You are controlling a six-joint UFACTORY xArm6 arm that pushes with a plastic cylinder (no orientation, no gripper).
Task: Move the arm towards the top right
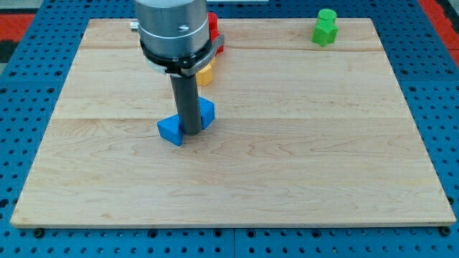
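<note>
My dark rod comes down from the silver arm head at the view's top left. My tip [191,132] rests between two blue blocks, one on each side of the rod. A green block [325,27] stands at the view's top right, far from my tip. A yellow block [205,73] and a red block [214,32] lie just behind the rod, partly hidden by the arm head.
The wooden board [287,158] lies on a blue perforated table [445,107]. The arm head [172,32] hides the top-left part of the board.
</note>
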